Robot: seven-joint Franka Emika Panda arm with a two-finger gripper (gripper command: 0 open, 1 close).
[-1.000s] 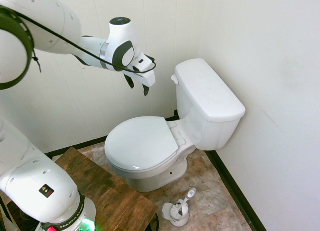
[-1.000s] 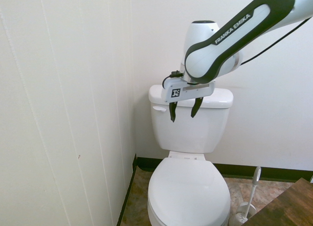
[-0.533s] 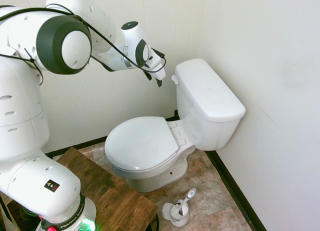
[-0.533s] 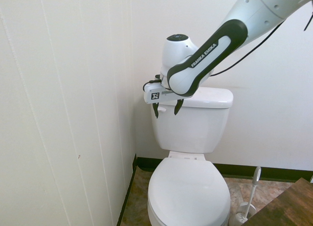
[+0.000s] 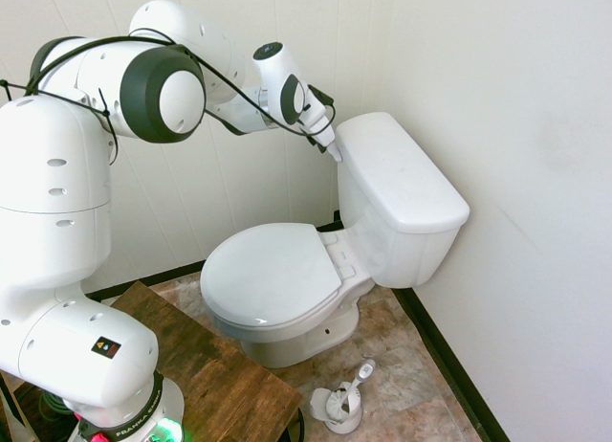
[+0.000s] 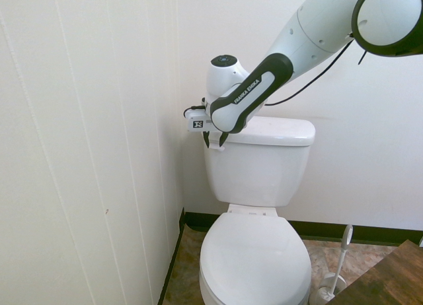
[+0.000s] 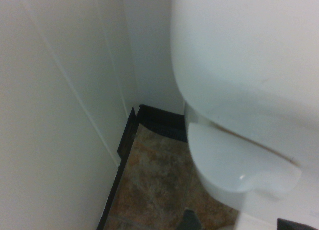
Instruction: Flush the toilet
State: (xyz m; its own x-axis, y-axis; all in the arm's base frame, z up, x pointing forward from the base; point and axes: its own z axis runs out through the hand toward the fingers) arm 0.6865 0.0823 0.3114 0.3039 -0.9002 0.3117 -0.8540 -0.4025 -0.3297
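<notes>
The white toilet (image 5: pixel 397 188) stands in the corner with its seat lid (image 5: pixel 273 270) down; its boxy tank (image 6: pixel 261 166) sits against the back wall. My gripper (image 5: pixel 328 147) hangs at the tank's upper front corner on the panelled-wall side, where the small flush lever sits. In the second exterior view the gripper (image 6: pixel 214 142) points down with its dark fingers open, a sliver of white showing between them. The gripper mostly covers the lever. Up close, the wrist view shows the tank (image 7: pixel 239 56) and the flush lever below its lid.
A panelled wall (image 6: pixel 99 153) runs close beside the tank, leaving a narrow gap. A toilet brush in its holder (image 5: pixel 344 399) stands on the tiled floor (image 7: pixel 159 180) beside the bowl. A brown wooden board (image 5: pixel 210 365) lies in front of the toilet.
The arm has swung toward the tank and the wall. The gripper moved from above the seat to the tank's front corner at the flush lever, its fingers staying open.
</notes>
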